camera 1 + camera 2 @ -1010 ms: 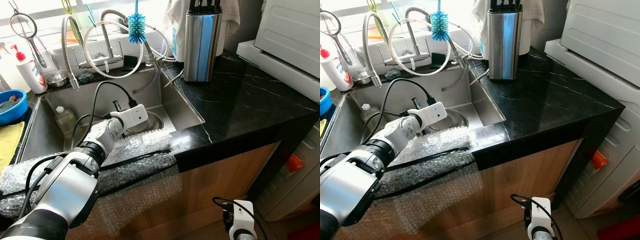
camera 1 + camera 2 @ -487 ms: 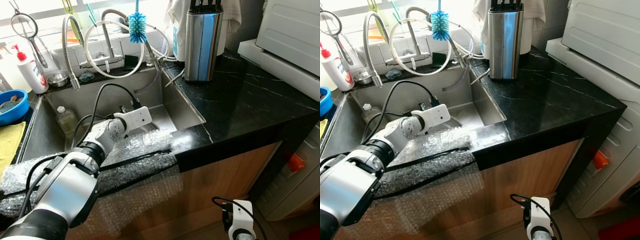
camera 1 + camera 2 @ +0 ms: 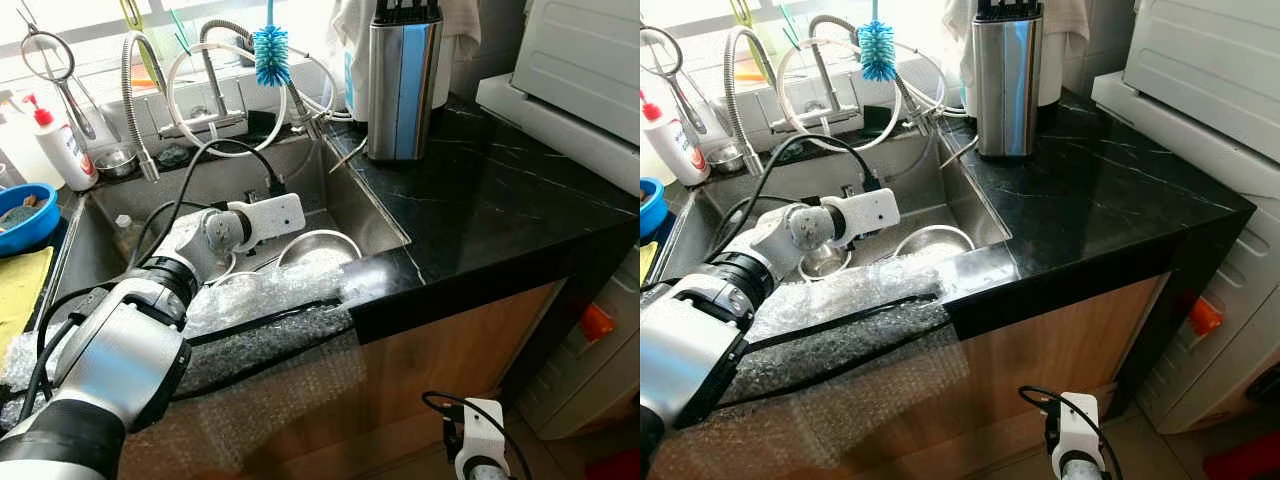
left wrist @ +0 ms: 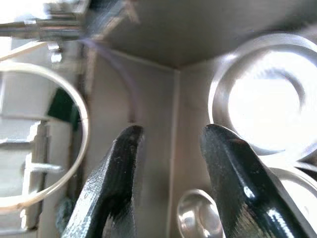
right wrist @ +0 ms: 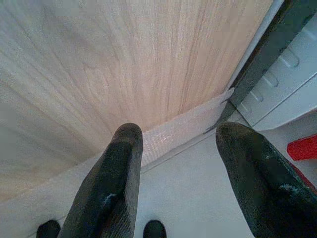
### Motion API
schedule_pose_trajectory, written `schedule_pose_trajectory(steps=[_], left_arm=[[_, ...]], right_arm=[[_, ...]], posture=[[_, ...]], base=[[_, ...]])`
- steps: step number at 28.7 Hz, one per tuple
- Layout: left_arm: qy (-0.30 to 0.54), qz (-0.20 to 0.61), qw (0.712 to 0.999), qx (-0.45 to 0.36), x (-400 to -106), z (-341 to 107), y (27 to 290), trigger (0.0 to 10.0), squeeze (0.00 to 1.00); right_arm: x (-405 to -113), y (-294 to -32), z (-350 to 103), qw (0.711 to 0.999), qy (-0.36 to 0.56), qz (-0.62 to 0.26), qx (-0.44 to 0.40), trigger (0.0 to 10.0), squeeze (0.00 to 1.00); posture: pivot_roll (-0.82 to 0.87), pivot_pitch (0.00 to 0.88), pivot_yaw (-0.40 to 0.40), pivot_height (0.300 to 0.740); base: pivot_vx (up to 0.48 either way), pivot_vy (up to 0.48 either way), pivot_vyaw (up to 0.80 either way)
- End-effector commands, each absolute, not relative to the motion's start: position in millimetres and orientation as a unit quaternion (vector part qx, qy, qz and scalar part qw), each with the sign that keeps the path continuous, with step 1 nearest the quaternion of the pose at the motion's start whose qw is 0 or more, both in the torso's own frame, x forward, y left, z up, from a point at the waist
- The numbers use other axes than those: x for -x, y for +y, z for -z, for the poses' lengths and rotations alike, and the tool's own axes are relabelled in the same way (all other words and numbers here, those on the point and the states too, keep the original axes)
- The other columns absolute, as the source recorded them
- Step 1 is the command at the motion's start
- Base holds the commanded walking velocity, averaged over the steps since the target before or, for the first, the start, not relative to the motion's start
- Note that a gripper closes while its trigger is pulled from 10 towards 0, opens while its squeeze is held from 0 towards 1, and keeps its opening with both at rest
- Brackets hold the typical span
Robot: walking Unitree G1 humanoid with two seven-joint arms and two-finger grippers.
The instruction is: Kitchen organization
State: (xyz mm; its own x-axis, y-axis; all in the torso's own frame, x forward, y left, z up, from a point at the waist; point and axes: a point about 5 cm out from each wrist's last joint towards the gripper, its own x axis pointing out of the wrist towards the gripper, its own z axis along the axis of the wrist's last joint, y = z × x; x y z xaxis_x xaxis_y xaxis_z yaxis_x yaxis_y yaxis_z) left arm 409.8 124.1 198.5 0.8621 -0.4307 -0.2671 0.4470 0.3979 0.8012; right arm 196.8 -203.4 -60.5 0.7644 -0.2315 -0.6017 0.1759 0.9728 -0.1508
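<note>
The left gripper point(image 4: 168, 148) hangs over the sink with its fingers apart and nothing between them. The steel bowl point(image 4: 265, 94) sits just off its right finger, slightly ahead, so the left arm's clearly the nearer one. The right gripper point(image 5: 178, 144) dangles spread wide down by the cabinet.

Your left arm's white wrist housing point(image 3: 862, 213) reaches over the stainless steel sink point(image 3: 970, 205), above a round steel bowl point(image 3: 932, 240) and a smaller steel cup point(image 3: 823, 261) on the basin floor. Bubble wrap point(image 3: 830, 330) pads the sink's front edge. A steel knife block point(image 3: 1006, 78) stands on the black marble counter point(image 3: 1110, 190). A blue bottle brush point(image 3: 876, 47) hangs by the faucet hoses. Your right arm's white wrist point(image 3: 1072, 440) hangs low before the wooden cabinet point(image 3: 1060, 330).
</note>
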Motion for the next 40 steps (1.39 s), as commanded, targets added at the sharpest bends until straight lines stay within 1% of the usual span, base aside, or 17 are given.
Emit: schedule_pose_trajectory(steps=[1,3,4,5,6,9,13,16,19,20,23,25,29,30,33,35,40], left_arm=[[-0.035,0.173,0.903,-0.392,-411,-207,148,10.0,0.0],[-0.035,0.173,0.903,-0.392,-411,-207,148,10.0,0.0],[-0.093,0.083,0.956,-0.265,-407,-213,176,10.0,0.0],[-0.093,0.083,0.956,-0.265,-407,-213,176,10.0,0.0],[-0.144,0.01,0.976,-0.162,-399,-220,205,10.0,0.0],[-0.157,-0.011,0.978,-0.137,-397,-222,213,10.0,0.0],[-0.243,-0.147,0.957,-0.067,-367,-232,272,10.0,0.0],[-0.275,-0.186,0.94,-0.083,-345,-232,295,10.0,0.0],[-0.275,-0.186,0.94,-0.083,-345,-232,295,10.0,0.0],[-0.291,-0.196,0.93,-0.11,-323,-232,307,10.0,0.0],[-0.285,-0.186,0.934,-0.11,-316,-228,306,10.0,0.0],[-0.28,-0.164,0.942,-0.091,-310,-220,296,10.0,0.0],[-0.272,-0.088,0.958,-0.025,-293,-198,238,10.0,0.0],[-0.272,-0.088,0.958,-0.025,-293,-198,238,10.0,0.0],[-0.274,-0.082,0.958,0.01,-290,-202,214,10.0,0.0],[-0.271,-0.077,0.959,0.03,-288,-206,205,10.0,0.0],[-0.262,-0.069,0.962,0.035,-283,-209,199,10.0,0.0]], right_arm=[[-209,-203,50,0.949,0.289,0.12,0.03,10.0,0.0],[-209,-203,50,0.949,0.289,0.12,0.03,10.0,0.0],[-216,-205,43,0.955,0.27,0.121,0.028,10.0,0.0],[-216,-205,43,0.955,0.27,0.121,0.028,10.0,0.0],[-219,-205,41,0.958,0.262,0.117,0.03,10.0,0.0],[-220,-205,40,0.958,0.26,0.115,0.03,10.0,0.0],[-225,-203,36,0.964,0.243,0.108,0.028,10.0,0.0],[-227,-203,34,0.965,0.238,0.109,0.027,10.0,0.0],[-227,-203,34,0.965,0.238,0.109,0.027,10.0,0.0],[-227,-204,33,0.966,0.234,0.11,0.026,10.0,0.0],[-227,-203,32,0.967,0.228,0.11,0.02,10.0,0.0],[-227,-203,31,0.969,0.22,0.108,0.014,10.0,0.0],[-229,-200,28,0.974,0.205,0.1,0.005,10.0,0.0],[-229,-200,28,0.974,0.205,0.1,0.005,10.0,0.0],[-229,-200,29,0.973,0.209,0.101,0.004,10.0,0.0],[-228,-201,31,0.971,0.215,0.103,0.002,10.0,0.0],[-227,-201,32,0.971,0.218,0.102,0.002,10.0,0.0]], posture=[[-0.05,0.0,0.142,0.74],[-0.05,0.0,0.142,0.74],[-0.04,0.0,0.135,0.74],[-0.04,0.0,0.135,0.74],[-0.02,0.0,0.125,0.74],[-0.02,0.0,0.125,0.74],[0.0,0.0,0.113,0.74],[0.0,0.0,0.112,0.74],[0.0,0.0,0.112,0.74],[0.02,0.0,0.112,0.74],[0.03,0.0,0.114,0.74],[0.03,0.0,0.115,0.74],[0.03,0.0,0.112,0.74],[0.03,0.0,0.112,0.74],[0.03,0.0,0.106,0.74],[0.03,0.0,0.106,0.74],[0.03,0.0,0.104,0.74]], base=[[0.0,0.0,0.0],[0.0,0.0,0.0],[0.0,0.0,0.0],[0.0,0.0,0.0],[0.0,0.0,0.0],[0.0,0.0,0.0],[0.0,0.0,0.0],[0.0,0.0,0.0],[0.0,0.0,0.0],[0.0,0.0,0.0],[0.0,0.0,0.0],[0.0,0.0,0.0],[0.0,0.0,0.0],[0.0,0.0,0.0],[0.0,0.0,0.0],[0.0,0.0,0.0],[0.0,0.0,0.0]])
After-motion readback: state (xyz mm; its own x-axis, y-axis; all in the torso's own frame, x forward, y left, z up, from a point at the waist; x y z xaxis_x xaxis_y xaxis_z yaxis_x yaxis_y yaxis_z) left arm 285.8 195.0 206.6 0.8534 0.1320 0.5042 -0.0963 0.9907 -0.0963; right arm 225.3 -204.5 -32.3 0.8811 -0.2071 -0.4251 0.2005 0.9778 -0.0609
